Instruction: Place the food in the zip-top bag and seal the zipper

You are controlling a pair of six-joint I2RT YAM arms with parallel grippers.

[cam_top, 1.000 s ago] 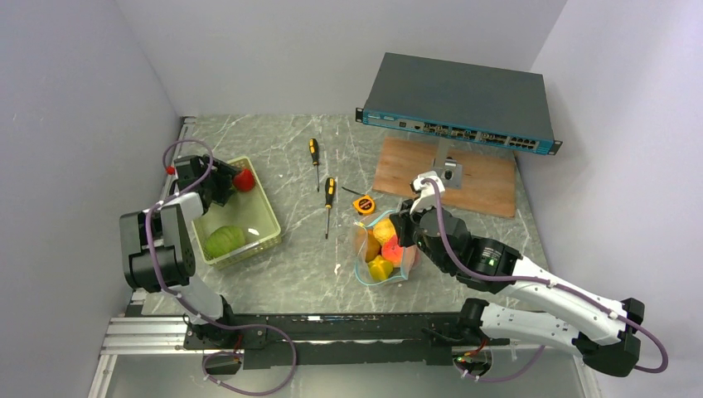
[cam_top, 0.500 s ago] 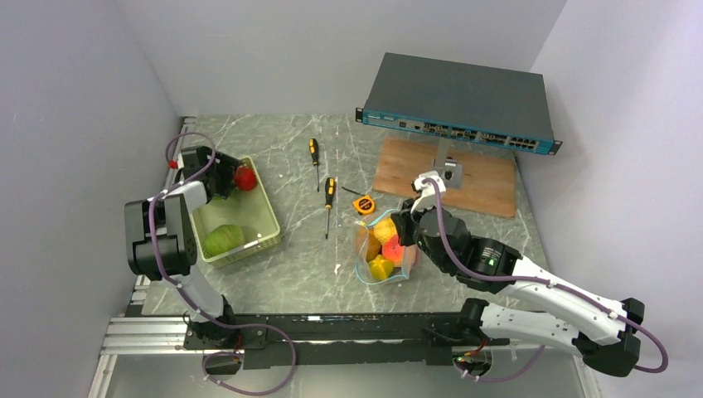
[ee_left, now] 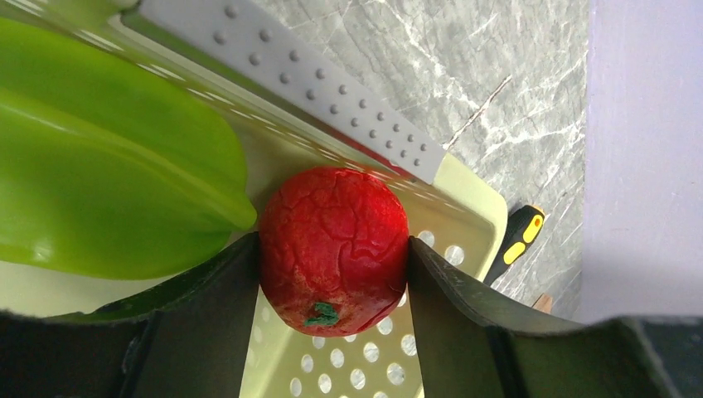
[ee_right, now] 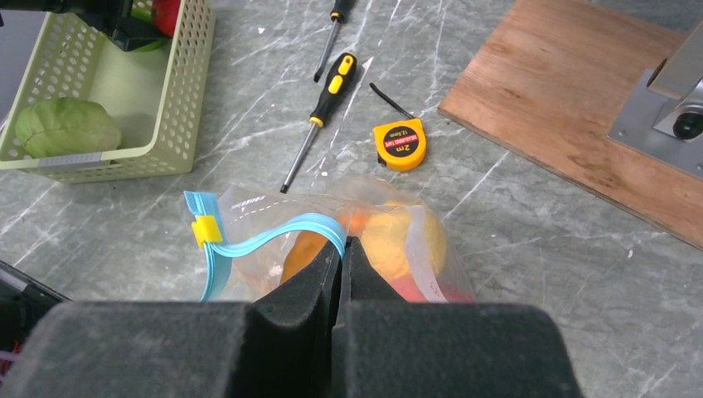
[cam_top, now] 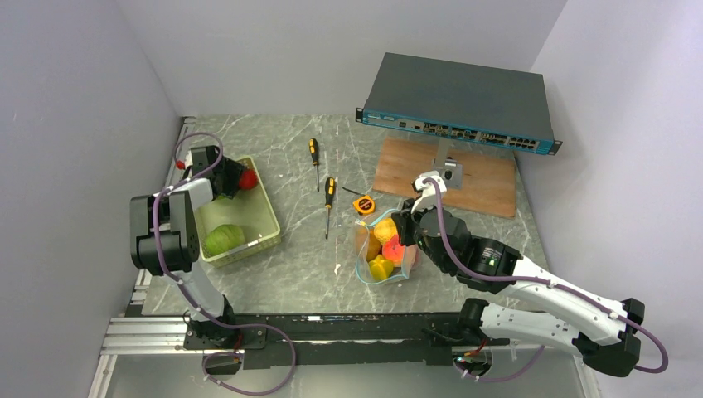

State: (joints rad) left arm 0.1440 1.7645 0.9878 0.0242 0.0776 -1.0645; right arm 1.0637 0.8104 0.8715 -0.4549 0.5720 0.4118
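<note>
Marble tabletop (cam_top: 290, 274) filled the top external view, with the pale green tray (cam_top: 269, 217) at centre left. The left gripper (cam_top: 236, 180) reached into the tray's upper end at the red fruit (cam_top: 247, 179), and a green cabbage (cam_top: 224, 240) lay at the tray's lower end. Right of centre the zip-top bag (cam_top: 383, 249) stood with yellow, orange and red fruits inside, and the right gripper (cam_top: 398, 222) was at its upper right edge. Just above the bag lay a tape measure (cam_top: 364, 204). Two screwdrivers (cam_top: 330, 192) lay further up, and a wooden board (cam_top: 448, 174) and a network switch (cam_top: 460, 104) sat at upper right. In the left wrist view the red fruit filled the centre, beside the tray's perforated wall. Both dark fingers (ee_left: 207, 323) touched its sides, set partly open around it. A glossy green fruit (ee_left: 108, 191) touched it on the left. In the right wrist view the right gripper's fingers (ee_right: 307, 286) were pressed fully together on the zipper (ee_right: 273, 236). The teal strip curved left from them to a yellow slider (ee_right: 205, 230), leaving the bag's mouth open, and the orange and yellow fruits (ee_right: 398, 240) showed through the plastic just beyond.
</note>
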